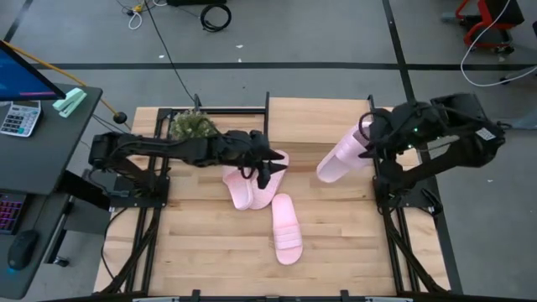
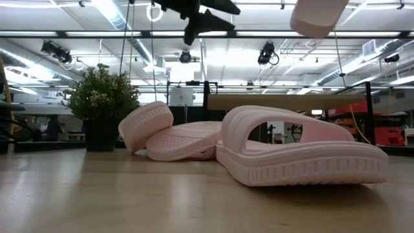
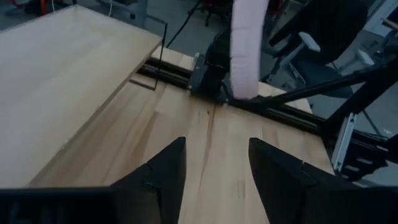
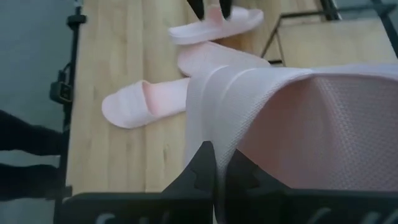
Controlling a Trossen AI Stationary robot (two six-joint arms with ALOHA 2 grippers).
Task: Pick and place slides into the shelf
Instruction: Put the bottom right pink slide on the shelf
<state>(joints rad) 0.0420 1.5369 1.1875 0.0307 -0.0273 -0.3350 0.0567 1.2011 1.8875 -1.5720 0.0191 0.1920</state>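
One pale pink slide (image 1: 340, 157) hangs in the air in my right gripper (image 1: 366, 148), beside the shelf's near right corner. The shelf (image 1: 315, 116) is a light-wood board with black uprights at the table's far side. Two slides (image 1: 250, 186) lie overlapping at mid-table; in the low view one of them (image 2: 145, 123) leans up against the other (image 2: 184, 139). Another slide (image 1: 287, 228) lies flat on its sole nearer the near edge. My left gripper (image 1: 266, 171) hovers open above the overlapping pair, touching nothing; its fingers show at the top of the low view (image 2: 202, 18). My right gripper (image 4: 221, 177) is shut on the held slide's side edge (image 4: 217, 134), beside the wide strap (image 4: 242, 93), pinched between the two fingers. The slide is lifted clear of the table and slants down from the fingers toward the table's left, its free end (image 1: 325, 173) lowest.
A small potted plant (image 1: 195, 126) stands at the table's far left, beside the left arm. A desk with a calculator (image 1: 18, 117) sits off the table's left edge. Bare planks (image 1: 201, 252) lie along the near side and at the near right.
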